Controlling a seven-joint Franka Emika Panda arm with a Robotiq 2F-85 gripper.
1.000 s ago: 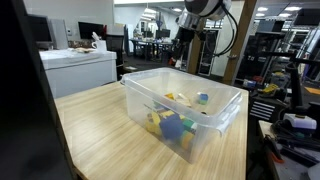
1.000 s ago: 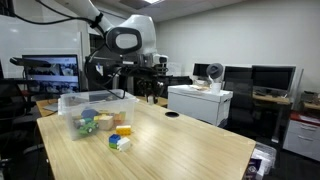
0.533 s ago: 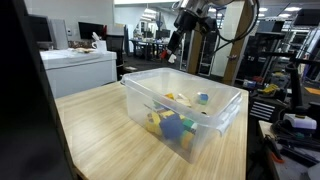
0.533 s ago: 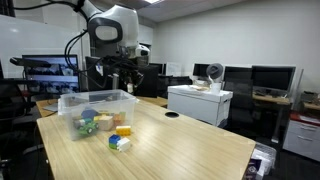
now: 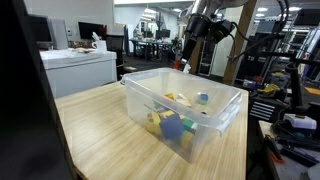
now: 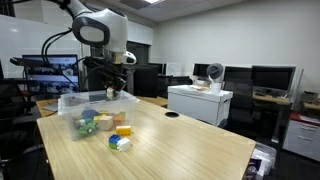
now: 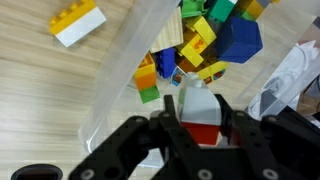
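In the wrist view my gripper (image 7: 197,100) is letting go of a red and white block (image 7: 198,125) between its fingers. It hangs over the rim of a clear plastic bin (image 7: 125,75) that holds several coloured blocks (image 7: 215,40). In both exterior views the gripper (image 5: 184,62) (image 6: 110,91) hovers just above the far side of the bin (image 5: 218,117) (image 6: 68,101). A yellow and white block (image 7: 77,22) lies on the table outside the bin.
The bin stands on a wooden table (image 5: 100,130). Two loose blocks (image 6: 120,138) lie on the table (image 6: 180,150) beside it. A white cabinet (image 6: 198,103), desks and monitors stand around the table.
The arm has swung across until the gripper hangs over the bin. The fingers are opening to let go of the block.
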